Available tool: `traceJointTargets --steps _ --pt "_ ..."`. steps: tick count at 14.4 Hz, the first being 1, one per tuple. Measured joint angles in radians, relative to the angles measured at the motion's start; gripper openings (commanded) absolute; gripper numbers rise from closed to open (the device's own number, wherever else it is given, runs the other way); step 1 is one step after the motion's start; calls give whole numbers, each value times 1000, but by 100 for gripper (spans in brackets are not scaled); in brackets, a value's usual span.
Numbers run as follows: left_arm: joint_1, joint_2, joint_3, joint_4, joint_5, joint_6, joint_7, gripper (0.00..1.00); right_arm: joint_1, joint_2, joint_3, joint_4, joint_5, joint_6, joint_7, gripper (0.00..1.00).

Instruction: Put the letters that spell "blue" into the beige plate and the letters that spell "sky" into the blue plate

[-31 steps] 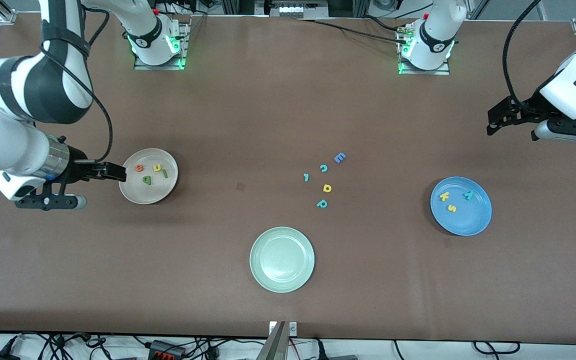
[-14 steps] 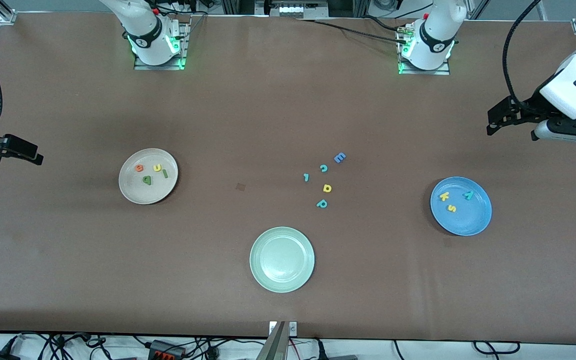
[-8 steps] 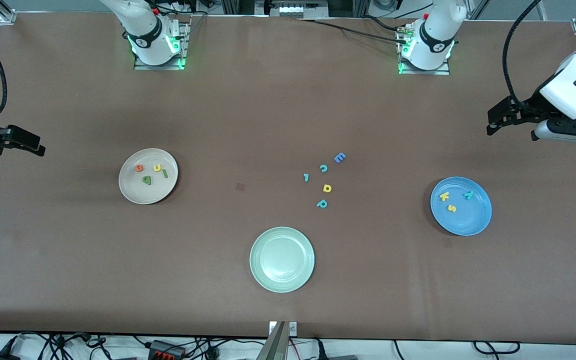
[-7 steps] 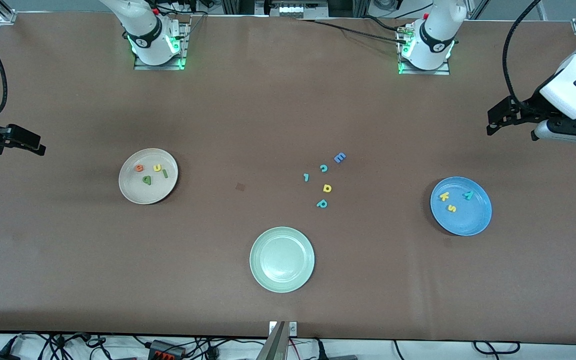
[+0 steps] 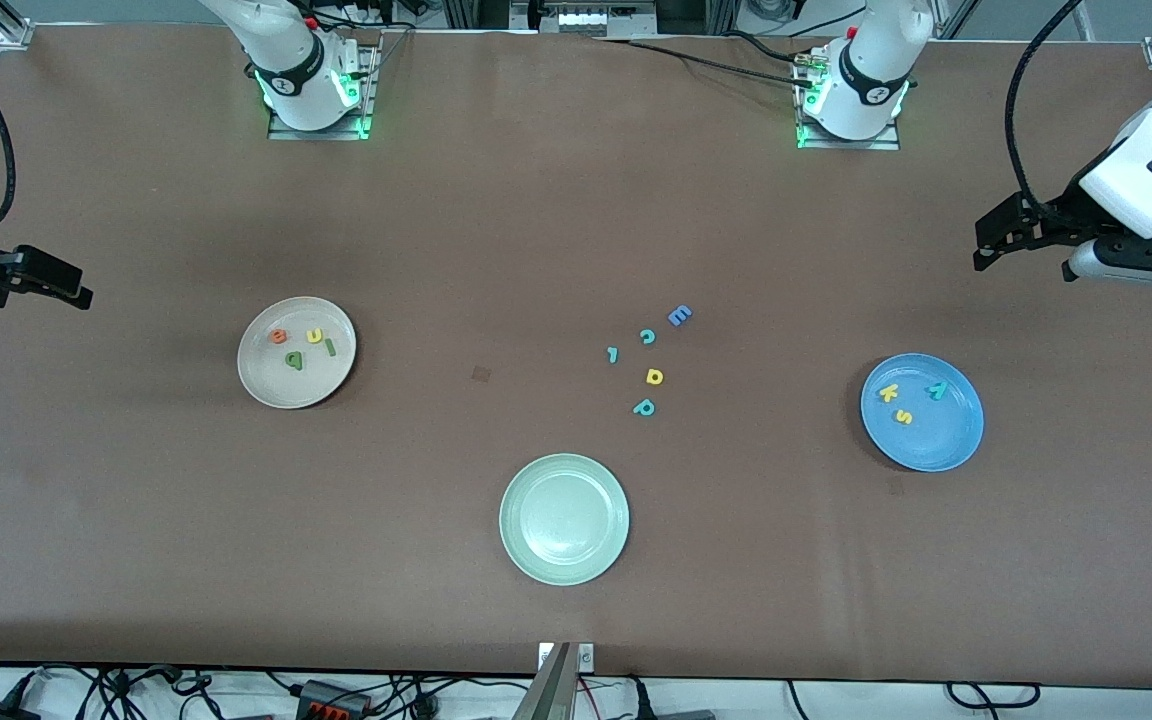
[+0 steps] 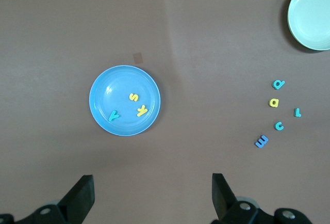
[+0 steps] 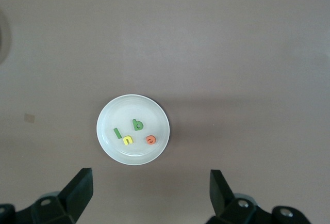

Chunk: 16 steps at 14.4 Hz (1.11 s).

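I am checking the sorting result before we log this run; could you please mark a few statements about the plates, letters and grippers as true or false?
1. The beige plate holds four letters. True.
2. The blue plate holds only yellow letters. False: a yellow k, a yellow s and a teal y.
3. The pale green plate holds one letter. False: nothing lies in it.
4. The right gripper is open and holds nothing. True.
5. The left gripper grips a letter. False: it is open and bare.

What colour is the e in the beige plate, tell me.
Orange e, clearest in the right wrist view.
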<state>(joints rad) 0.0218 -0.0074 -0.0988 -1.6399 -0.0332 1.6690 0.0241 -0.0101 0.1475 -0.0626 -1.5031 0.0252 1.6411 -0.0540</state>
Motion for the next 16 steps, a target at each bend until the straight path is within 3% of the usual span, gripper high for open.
traceJointTargets --steps 16 --pt "0 0 0 0 0 0 0 100 -11 -41 1 -83 -12 0 1 100"
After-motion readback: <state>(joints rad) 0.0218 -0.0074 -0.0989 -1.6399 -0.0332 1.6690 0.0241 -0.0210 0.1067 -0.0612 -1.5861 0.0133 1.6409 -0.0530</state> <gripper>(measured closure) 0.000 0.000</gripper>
